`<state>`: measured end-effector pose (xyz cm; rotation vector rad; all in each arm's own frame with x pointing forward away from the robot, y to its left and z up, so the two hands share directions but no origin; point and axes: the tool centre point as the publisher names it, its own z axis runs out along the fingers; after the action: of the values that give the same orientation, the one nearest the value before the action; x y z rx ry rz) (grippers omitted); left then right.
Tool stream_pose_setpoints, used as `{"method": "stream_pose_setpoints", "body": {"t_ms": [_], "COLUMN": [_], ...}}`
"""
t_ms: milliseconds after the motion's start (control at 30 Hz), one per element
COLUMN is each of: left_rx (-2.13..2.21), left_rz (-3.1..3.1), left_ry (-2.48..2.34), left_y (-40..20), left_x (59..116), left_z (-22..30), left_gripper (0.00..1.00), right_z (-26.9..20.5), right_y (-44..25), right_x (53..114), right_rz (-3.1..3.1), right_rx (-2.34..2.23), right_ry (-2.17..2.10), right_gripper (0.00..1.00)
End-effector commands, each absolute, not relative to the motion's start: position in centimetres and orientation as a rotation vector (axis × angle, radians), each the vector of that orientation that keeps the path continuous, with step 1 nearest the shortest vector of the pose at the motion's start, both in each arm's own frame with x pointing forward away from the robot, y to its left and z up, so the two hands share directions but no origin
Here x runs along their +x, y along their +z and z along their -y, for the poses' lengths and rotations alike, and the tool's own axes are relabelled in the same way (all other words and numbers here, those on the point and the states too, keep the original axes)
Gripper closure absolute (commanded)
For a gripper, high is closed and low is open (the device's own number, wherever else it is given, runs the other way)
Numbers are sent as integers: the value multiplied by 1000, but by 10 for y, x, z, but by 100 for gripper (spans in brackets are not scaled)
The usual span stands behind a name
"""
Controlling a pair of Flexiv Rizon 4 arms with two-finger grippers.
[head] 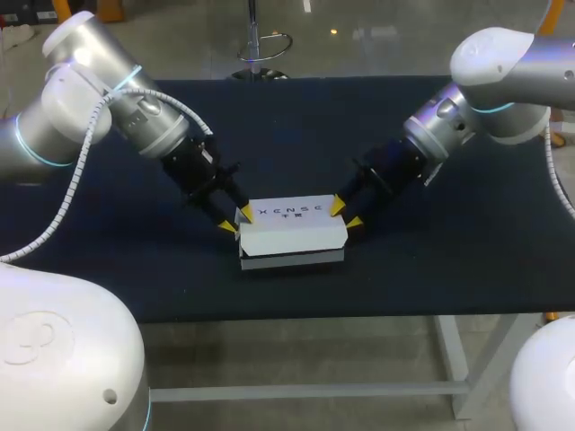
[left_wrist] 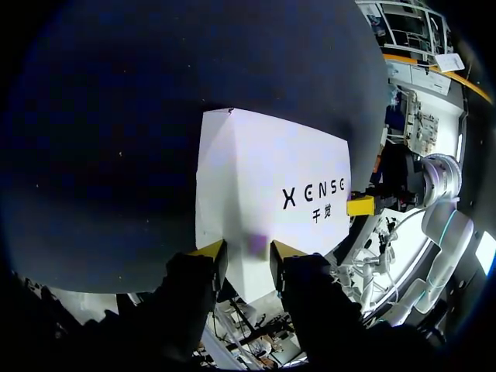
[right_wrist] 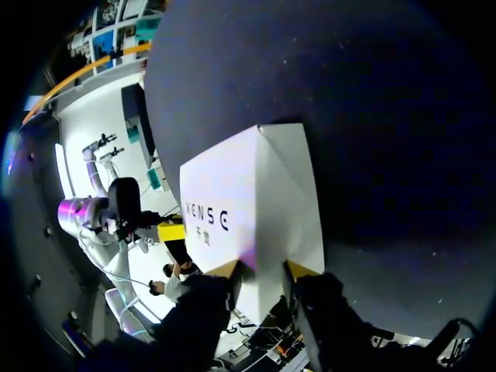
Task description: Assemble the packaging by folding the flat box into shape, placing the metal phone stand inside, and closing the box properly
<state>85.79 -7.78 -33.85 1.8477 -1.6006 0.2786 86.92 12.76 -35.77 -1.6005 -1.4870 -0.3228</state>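
A white box (head: 292, 229) with dark print on its lid lies folded into shape near the table's front middle, with a grey layer showing along its front lower edge. My left gripper (head: 237, 221) is at the box's left end and my right gripper (head: 346, 215) at its right end. In the left wrist view the left gripper (left_wrist: 246, 252) stands open, its yellow tips against the near end of the box (left_wrist: 263, 186). In the right wrist view the right gripper (right_wrist: 262, 267) is likewise open against the other end of the box (right_wrist: 248, 201). No phone stand is in sight.
The dark table top (head: 296, 126) carries nothing but the box. Its front edge runs a short way in front of the box.
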Motion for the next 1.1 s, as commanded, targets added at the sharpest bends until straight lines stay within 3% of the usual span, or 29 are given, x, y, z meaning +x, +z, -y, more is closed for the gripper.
{"method": "stream_pose_setpoints", "body": {"t_ms": [33,1100], "left_rx": [1852,1881], "left_rz": [1600,1528], "left_ry": [268,128], "left_y": [-336,-326], "left_x": [859,868], "left_z": [79,88], "left_gripper": [61,63], "right_z": [-126,-131], "right_y": [-356,-347], "right_x": [870,882], "right_rz": [1486,1440], "right_rx": [-1597,-1533], "right_ry": [-320,-188], "right_gripper": [61,60]}}
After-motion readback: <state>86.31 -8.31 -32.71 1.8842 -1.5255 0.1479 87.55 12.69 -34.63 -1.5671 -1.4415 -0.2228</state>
